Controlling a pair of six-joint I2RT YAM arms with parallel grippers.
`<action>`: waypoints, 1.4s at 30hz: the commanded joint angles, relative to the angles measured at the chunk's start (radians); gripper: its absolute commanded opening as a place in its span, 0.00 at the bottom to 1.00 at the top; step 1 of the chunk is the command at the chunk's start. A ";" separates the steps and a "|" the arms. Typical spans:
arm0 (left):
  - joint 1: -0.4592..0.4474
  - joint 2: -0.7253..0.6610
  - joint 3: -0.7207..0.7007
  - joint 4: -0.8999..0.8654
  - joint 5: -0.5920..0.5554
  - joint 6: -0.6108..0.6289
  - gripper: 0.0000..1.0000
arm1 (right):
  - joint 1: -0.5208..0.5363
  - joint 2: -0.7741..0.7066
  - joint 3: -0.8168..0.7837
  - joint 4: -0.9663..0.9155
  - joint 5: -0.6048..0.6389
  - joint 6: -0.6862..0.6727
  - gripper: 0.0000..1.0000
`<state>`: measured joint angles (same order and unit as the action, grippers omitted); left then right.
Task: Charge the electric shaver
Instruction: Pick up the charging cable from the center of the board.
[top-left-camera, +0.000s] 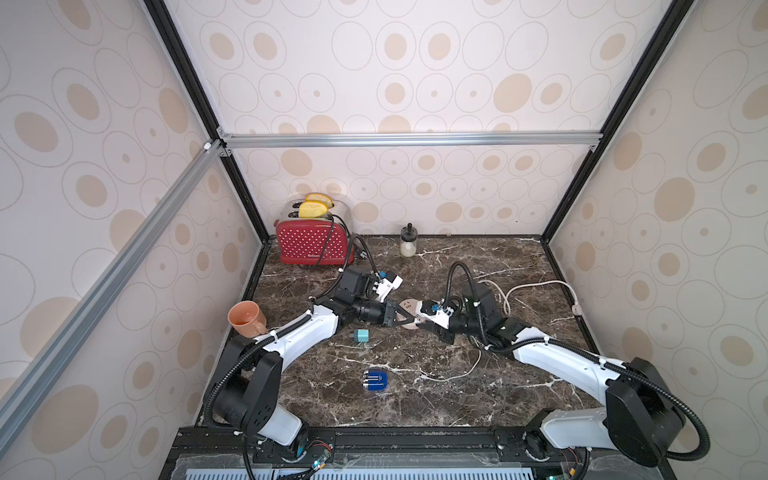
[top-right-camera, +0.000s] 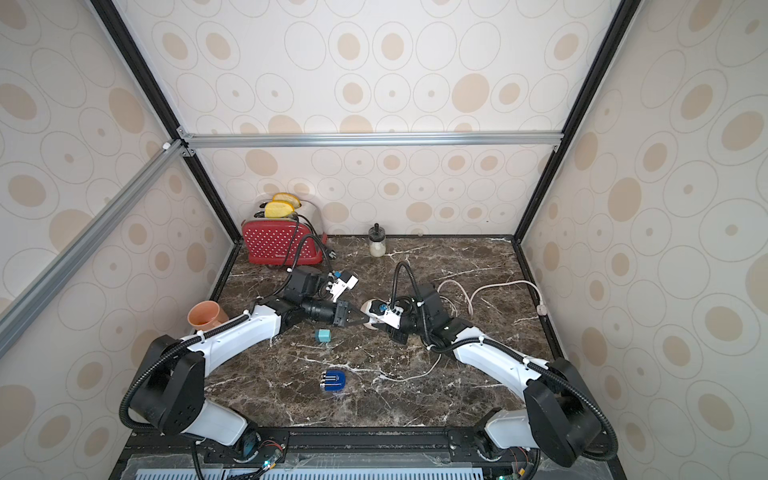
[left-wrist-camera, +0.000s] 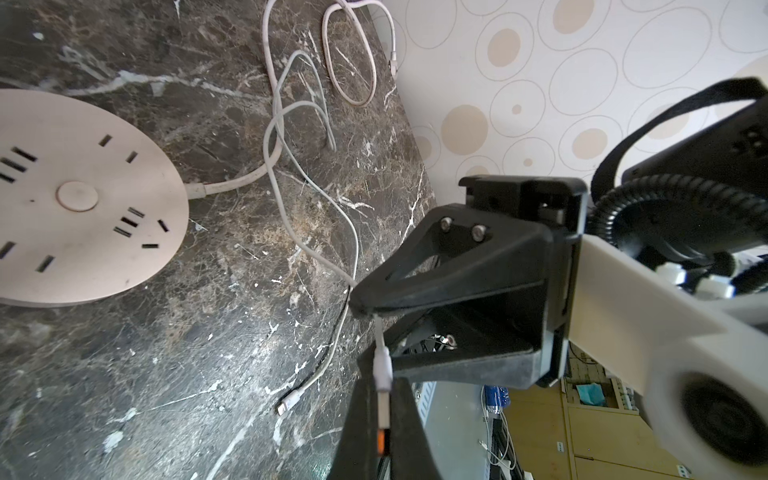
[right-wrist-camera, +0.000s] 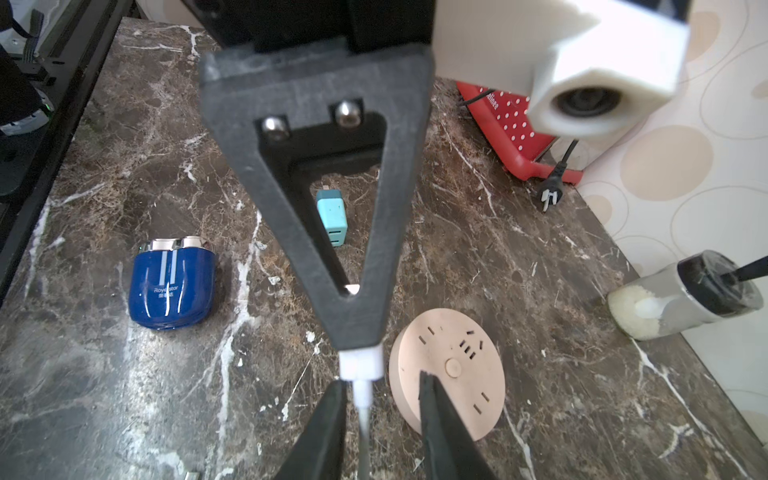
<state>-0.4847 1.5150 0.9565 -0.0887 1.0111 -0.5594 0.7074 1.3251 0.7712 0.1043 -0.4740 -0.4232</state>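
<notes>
Judging from both top views, little of the charging is done. The electric shaver lies alone toward the front edge of the bench, with no lead in it. It is well apart from the spot at mid-bench where the left arm and right arm meet. The teal adapter sits loose nearer the middle.

In the left wrist view, the left claw is clenched on the USB plug of the white charging cable. The cable's small far plug lies free on the bench. The pink power strip has nothing in the sockets that show.

In the right wrist view, the right claw stands released, its jaws apart, with the cable running between them unpinched. By my judgement nearly everything is left to do: USB plug into adapter, adapter into strip, small plug into shaver.
</notes>
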 joint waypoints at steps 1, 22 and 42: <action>-0.006 0.008 0.049 -0.014 0.022 0.031 0.00 | -0.003 -0.011 0.015 -0.002 -0.039 0.008 0.28; -0.006 0.015 0.079 -0.084 0.054 0.091 0.00 | -0.003 -0.015 -0.001 0.045 -0.036 0.051 0.00; 0.176 -0.392 -0.002 -0.537 -0.634 0.809 0.93 | -0.056 0.078 0.319 -0.652 -0.077 0.002 0.00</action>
<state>-0.3065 1.1198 0.9981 -0.5415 0.5243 0.0010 0.6556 1.3769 1.0550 -0.4000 -0.5224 -0.3908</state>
